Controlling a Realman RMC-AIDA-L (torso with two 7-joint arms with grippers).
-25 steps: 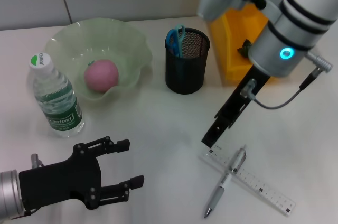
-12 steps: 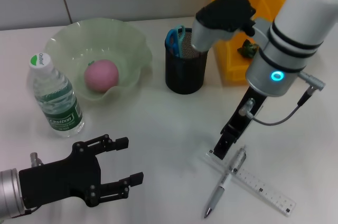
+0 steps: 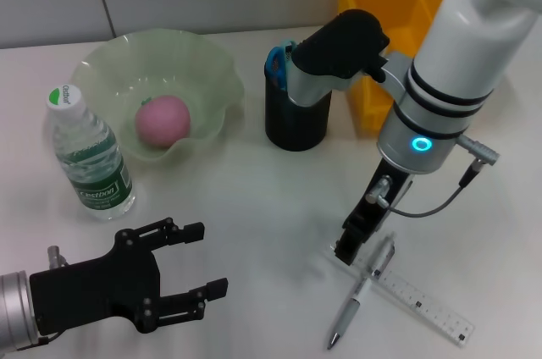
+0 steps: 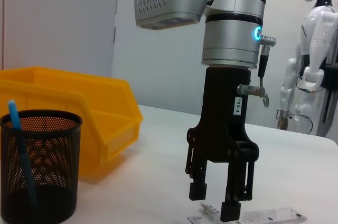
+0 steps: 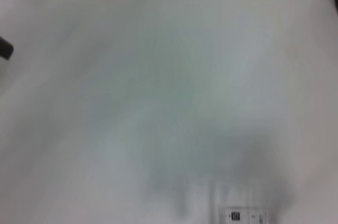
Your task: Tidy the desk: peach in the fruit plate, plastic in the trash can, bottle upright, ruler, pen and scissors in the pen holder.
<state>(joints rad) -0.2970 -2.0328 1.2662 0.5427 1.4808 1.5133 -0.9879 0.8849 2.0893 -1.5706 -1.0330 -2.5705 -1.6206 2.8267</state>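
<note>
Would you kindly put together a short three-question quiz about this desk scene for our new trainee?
1. True or false: the peach lies in the fruit plate.
2. The right gripper hovers with open fingers over which item? A) bottle B) ruler C) trash can
3. Fill in: the pen lies across the ____.

Key: 1 true. 2 B, the ruler. 3 ruler.

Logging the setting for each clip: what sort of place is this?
Probably a robotics lab set up as a desk: a plain white table with a mesh holder, ruler and pen, an orange bin, and another white robot standing behind.
</note>
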